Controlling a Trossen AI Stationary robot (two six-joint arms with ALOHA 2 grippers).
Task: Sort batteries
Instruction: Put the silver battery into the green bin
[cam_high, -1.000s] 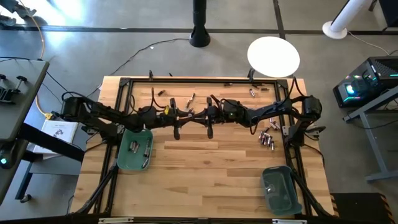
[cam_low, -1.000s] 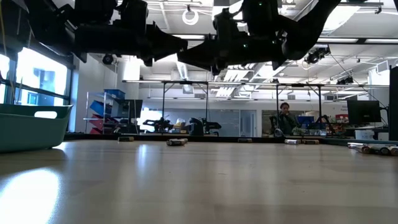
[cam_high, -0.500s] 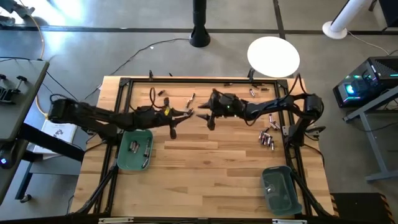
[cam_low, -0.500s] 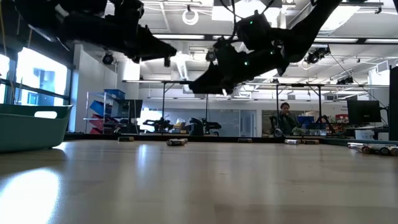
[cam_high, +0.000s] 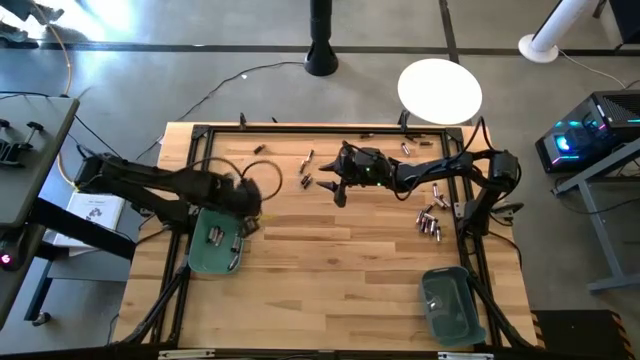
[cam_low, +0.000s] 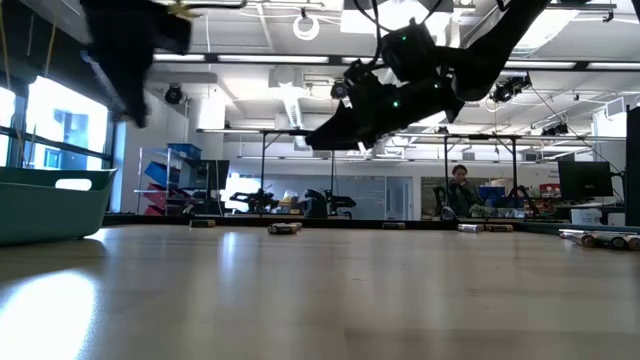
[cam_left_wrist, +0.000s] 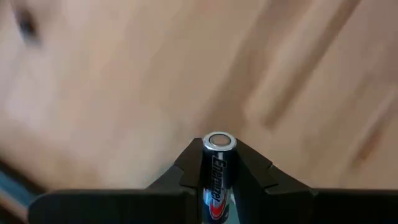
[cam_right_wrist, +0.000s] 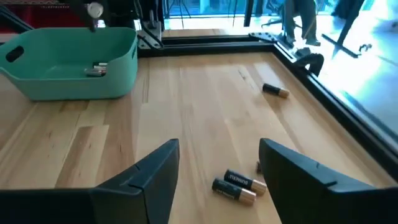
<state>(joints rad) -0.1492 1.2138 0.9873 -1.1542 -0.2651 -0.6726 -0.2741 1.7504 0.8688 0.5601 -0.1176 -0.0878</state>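
Observation:
My left gripper (cam_high: 245, 212) hangs over the far right corner of the left teal bin (cam_high: 205, 255), pointing down, shut on a black and silver battery (cam_left_wrist: 217, 163). My right gripper (cam_right_wrist: 219, 163) stands open above the far middle of the table, touching nothing. Below and between its fingers two dark coppery batteries (cam_right_wrist: 239, 185) lie side by side on the wood. More batteries lie loose near the far edge (cam_high: 306, 163) and in a cluster at the right (cam_high: 430, 218). The left bin (cam_right_wrist: 118, 59) holds a few batteries (cam_right_wrist: 93, 70). My left gripper pinches the battery's barrel (cam_left_wrist: 217, 177) between its two fingers, one on each side. The battery lies along the fingers, and its silver end cap (cam_left_wrist: 219, 141) sticks out just past the fingertips. It is lifted clear, pointing down at the wood.
A second teal bin (cam_high: 452, 303) stands at the near right corner. A black frame (cam_high: 205, 135) runs around the table's edge. One battery (cam_right_wrist: 275, 91) lies near that frame. The near middle of the table is bare wood (cam_high: 340, 280). A person sits in the room behind (cam_low: 458, 190).
My left gripper has drawn back from the table's far middle toward the left bin, sunk, and tipped from about level to pointing down, with the battery still between its fingers. My right gripper has shifted a little toward the far edge and tipped lower over the two batteries.

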